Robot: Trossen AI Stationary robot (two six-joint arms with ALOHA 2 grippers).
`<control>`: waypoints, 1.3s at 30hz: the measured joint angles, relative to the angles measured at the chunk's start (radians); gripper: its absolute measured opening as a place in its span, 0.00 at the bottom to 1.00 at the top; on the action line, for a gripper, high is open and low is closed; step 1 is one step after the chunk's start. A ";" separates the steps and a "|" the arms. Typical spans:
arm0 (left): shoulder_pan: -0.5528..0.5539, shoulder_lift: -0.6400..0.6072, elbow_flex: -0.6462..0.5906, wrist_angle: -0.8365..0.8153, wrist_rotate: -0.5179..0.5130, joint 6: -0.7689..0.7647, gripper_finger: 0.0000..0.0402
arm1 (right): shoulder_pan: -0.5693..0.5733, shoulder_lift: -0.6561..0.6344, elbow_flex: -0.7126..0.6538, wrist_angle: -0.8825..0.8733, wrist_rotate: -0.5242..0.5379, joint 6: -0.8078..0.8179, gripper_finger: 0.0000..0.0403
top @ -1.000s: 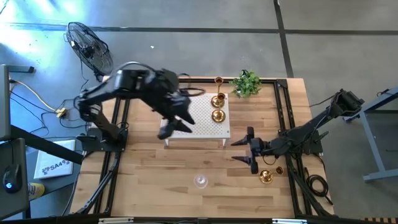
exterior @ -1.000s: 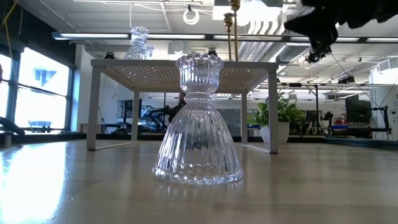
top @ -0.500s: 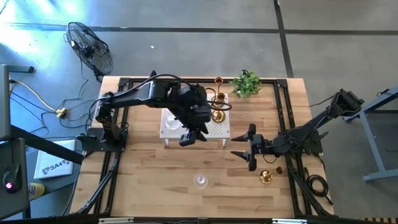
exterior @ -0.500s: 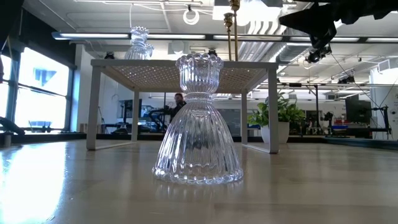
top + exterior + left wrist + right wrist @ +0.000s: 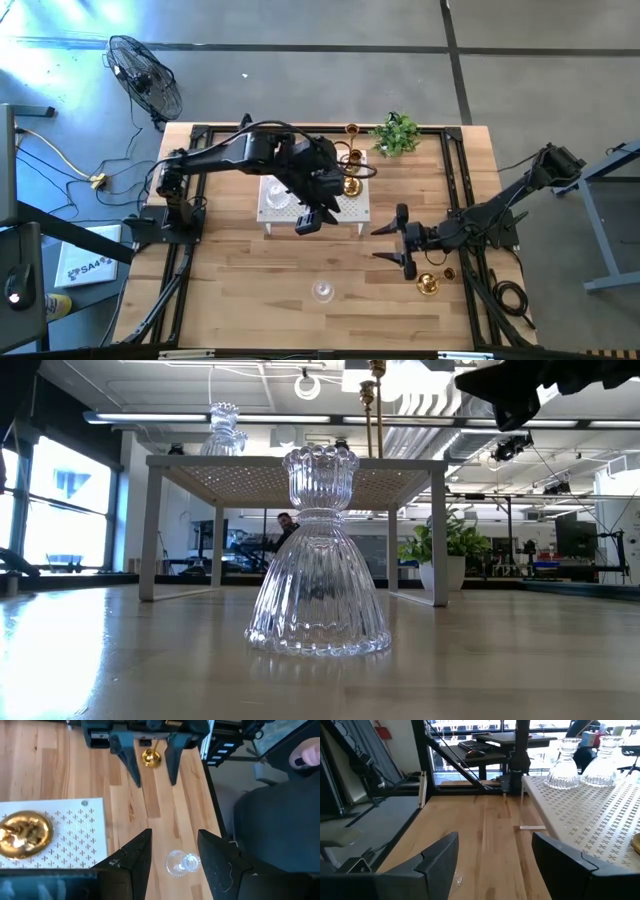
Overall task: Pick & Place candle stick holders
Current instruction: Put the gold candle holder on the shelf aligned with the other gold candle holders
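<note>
Wood counter (image 5: 250, 270), white perforated platform (image 5: 352, 209) mid-rear. We hold left end effector (image 5: 309, 219) released, empty, over platform front edge; right end effector (image 5: 393, 243) released, waiting. Clear holder (image 5: 322, 291) near counter front edge. Step: reach; next we descend, straddle it.

Ribbed clear glass holder (image 5: 318, 550); shiny brass holder (image 5: 24, 833); matt white perforated platform (image 5: 75, 840); wood table (image 5: 45, 765).

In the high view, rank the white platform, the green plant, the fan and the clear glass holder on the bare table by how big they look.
Largest to smallest as they look:
1. White perforated platform, partly hidden by the left arm.
2. Fan, close behind; it stands on the floor farther from the camera, so this is unsure.
3. Green plant.
4. Clear glass holder, clearly smallest.
</note>
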 joint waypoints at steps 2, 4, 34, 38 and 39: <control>0.000 0.010 0.002 0.003 -0.001 0.000 0.38 | 0.000 0.000 0.000 -0.001 -0.003 -0.010 0.61; 0.000 0.015 0.002 -0.003 -0.002 0.000 0.38 | 0.000 0.000 0.000 -0.002 -0.004 -0.012 0.61; -0.269 -0.109 0.000 -0.329 -0.661 -0.264 0.38 | 0.001 -0.373 0.002 -0.417 0.190 -0.106 0.61; -0.326 -0.113 0.001 -0.406 -0.687 -0.410 0.38 | 0.001 -0.477 0.002 -0.548 0.187 -0.022 0.61; -0.341 -0.113 0.001 -0.397 -0.677 -0.425 0.38 | 0.001 -0.500 0.002 -0.574 0.183 -0.008 0.61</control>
